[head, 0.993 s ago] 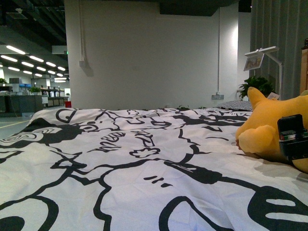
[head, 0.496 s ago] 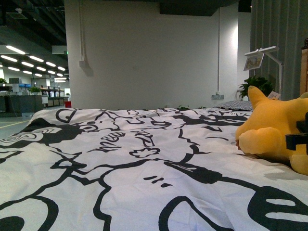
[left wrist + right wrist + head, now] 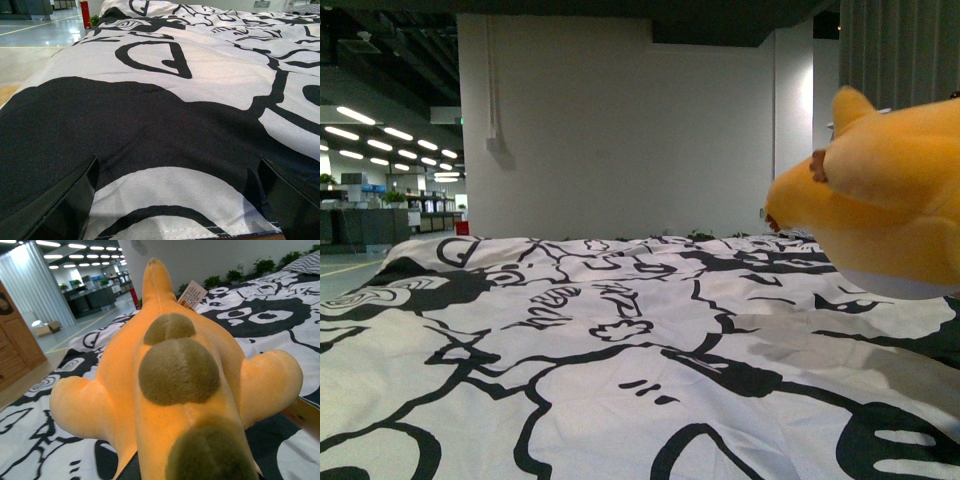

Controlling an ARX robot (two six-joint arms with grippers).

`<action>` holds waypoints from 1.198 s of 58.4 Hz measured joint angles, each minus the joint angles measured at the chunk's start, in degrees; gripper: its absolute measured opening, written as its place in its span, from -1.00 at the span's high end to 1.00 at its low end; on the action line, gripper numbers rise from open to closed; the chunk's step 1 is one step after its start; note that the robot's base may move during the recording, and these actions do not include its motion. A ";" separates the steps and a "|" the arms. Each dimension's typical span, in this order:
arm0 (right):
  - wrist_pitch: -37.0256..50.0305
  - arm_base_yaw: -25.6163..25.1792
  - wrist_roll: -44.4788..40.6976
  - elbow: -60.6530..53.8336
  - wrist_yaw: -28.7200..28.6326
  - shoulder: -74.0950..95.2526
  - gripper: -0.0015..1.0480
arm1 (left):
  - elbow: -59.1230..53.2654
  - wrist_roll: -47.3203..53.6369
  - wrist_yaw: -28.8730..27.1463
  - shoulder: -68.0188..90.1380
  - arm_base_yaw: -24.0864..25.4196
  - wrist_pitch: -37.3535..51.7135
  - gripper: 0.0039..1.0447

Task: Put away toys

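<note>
Toy (image 3: 880,190) lifted off bed (image 3: 570,350), right end effector holding it, left end effector (image 3: 177,200) wide

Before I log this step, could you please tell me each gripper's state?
Left gripper: open, empty, over the bedspread.
Right gripper: holding the plush toy clear of it; jaws hidden.

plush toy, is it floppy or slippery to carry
The plush toy looks soft and stuffed, so it is probably light and likely squashes in a grip. Its fuzzy fabric should resist slipping. The stubby limbs look plump, so they probably sag little.
</note>
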 joint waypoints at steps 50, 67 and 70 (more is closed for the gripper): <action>-9.94 -4.83 4.96 -5.86 -4.11 -15.98 0.83 | 0.00 0.00 0.00 0.00 0.00 0.00 -0.88; -18.49 0.15 -12.50 -10.62 15.61 -20.37 0.83 | 0.00 0.00 -0.02 0.00 0.00 0.00 -0.88; -17.64 0.87 -15.17 -13.38 17.79 -21.64 0.84 | 0.00 0.00 0.00 0.00 0.00 0.00 -0.88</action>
